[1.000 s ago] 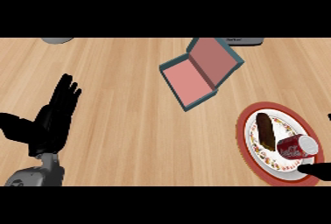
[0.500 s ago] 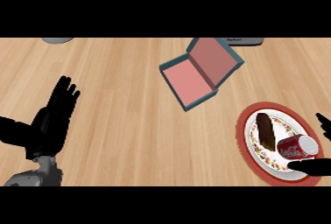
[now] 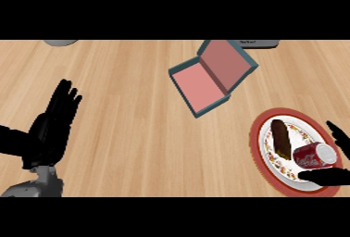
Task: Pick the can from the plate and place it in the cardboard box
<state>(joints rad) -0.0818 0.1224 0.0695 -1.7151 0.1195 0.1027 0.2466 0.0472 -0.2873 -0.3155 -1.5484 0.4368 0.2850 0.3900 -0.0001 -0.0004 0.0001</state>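
The can (image 3: pixel 315 155) lies on the plate (image 3: pixel 262 134), between the open right robot hand's (image 3: pixel 327 176) fingers.

Lighting even and bright; wooden counter (image 3: pixel 137 115) matte, no glare. Shadows faint. No visible edge distortion.

Left hand resting open, right hand spread at the view's right edge

The left hand (image 3: pixel 49 127) shows at the view's left, flat and open, fingers straight and close together pointing up and away, thumb out to its left, its grey forearm (image 3: pixel 35 185) entering from the lower edge below it. The right hand (image 3: pixel 334 173) is mostly cut off by the right edge: its thumb reaches left and its fingers (image 3: pixel 339 139) stretch above, spread apart, not closed.
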